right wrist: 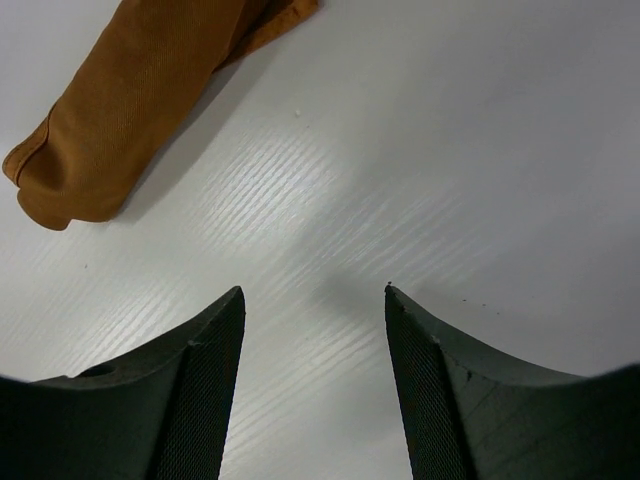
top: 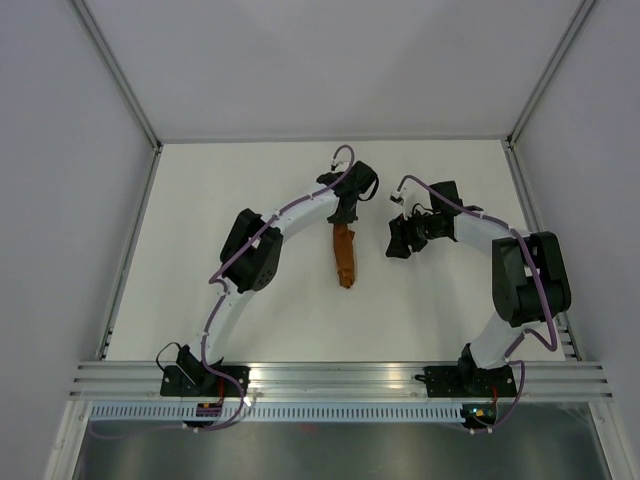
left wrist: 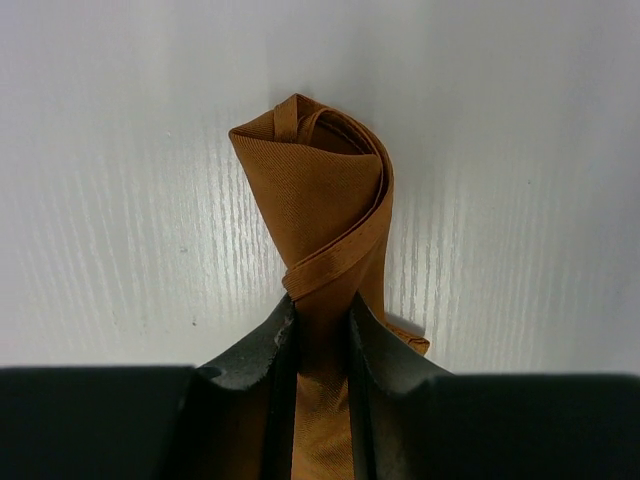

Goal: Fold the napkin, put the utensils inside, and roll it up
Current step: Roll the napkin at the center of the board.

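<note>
The rust-orange napkin (top: 345, 258) is rolled into a slim tube in the middle of the white table. My left gripper (top: 345, 222) is shut on the far end of the roll; in the left wrist view the roll (left wrist: 325, 215) runs out from between the black fingers (left wrist: 262, 345), showing its spiral end. My right gripper (top: 396, 238) is open and empty, a little to the right of the roll. The right wrist view shows the roll (right wrist: 140, 95) at the upper left, apart from the fingers (right wrist: 215, 370). The knife is hidden.
The white table (top: 250, 190) is walled at the back and on both sides. A metal rail (top: 340, 375) runs along the near edge, where both arm bases stand.
</note>
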Tool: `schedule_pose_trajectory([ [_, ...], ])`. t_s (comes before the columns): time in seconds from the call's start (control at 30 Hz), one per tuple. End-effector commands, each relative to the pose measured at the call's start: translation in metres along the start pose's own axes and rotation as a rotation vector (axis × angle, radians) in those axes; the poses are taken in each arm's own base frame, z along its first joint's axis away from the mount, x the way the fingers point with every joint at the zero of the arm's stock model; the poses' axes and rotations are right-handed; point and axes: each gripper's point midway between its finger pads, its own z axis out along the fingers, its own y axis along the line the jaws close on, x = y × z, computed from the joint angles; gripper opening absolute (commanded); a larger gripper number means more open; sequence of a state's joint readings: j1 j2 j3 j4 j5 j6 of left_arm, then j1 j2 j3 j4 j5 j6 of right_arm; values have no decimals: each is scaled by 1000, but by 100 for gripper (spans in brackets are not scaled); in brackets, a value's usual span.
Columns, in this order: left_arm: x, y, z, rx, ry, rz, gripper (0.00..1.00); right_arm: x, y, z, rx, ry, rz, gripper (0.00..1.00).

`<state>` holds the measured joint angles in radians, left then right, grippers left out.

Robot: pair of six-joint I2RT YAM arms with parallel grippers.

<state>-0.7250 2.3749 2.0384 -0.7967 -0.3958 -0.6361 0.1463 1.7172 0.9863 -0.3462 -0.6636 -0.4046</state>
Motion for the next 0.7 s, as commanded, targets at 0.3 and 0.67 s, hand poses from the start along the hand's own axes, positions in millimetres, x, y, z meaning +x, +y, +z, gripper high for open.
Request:
schedule_pose_trajectory([
  [0.3, -8, 19, 0, -124, 21, 148, 9, -24, -24, 0, 116, -83, -21, 63],
  [0.67, -4, 47, 2, -284, 10, 286, 19, -35, -28, -6, 157, -118, -14, 62],
])
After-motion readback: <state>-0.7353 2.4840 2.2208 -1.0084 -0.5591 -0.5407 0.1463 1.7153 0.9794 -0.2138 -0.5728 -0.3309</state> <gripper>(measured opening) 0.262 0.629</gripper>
